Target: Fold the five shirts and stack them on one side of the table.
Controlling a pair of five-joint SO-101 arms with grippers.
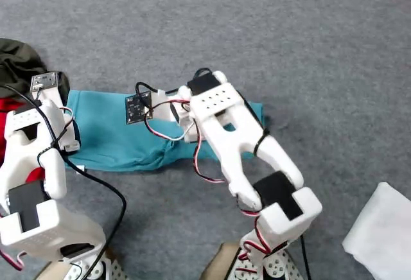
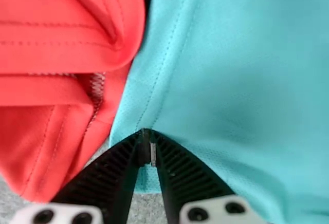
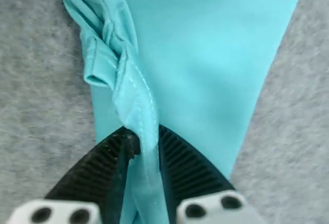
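A teal shirt (image 1: 115,140) of smooth, thin fabric lies flat on the grey felt-covered table (image 1: 302,42), left of centre, stretched sideways under the two arms. From the high view its middle is covered by the right arm's white links and looping wires, so the outline there is hard to follow.

The left gripper (image 2: 146,142) sits at the shirt's left end. Its black ribbed jaws are pressed together on the stitched edge of the teal cloth, with a sliver of fabric showing between them. Right beside that edge lies a crumpled red shirt (image 2: 61,34), touching the teal one along a seam; from above it is mostly covered by the left arm and cut off by the table's side.

The right gripper (image 3: 143,136) is near the shirt's middle, its jaws clamped on a bunched, twisted fold of the teal hem, the rest of the cloth fanning out flat beyond it.

A dark olive garment (image 1: 16,65) lies heaped at the far left, partly out of frame. A white folded cloth (image 1: 382,235) lies at the near right corner, well apart, also cut off.
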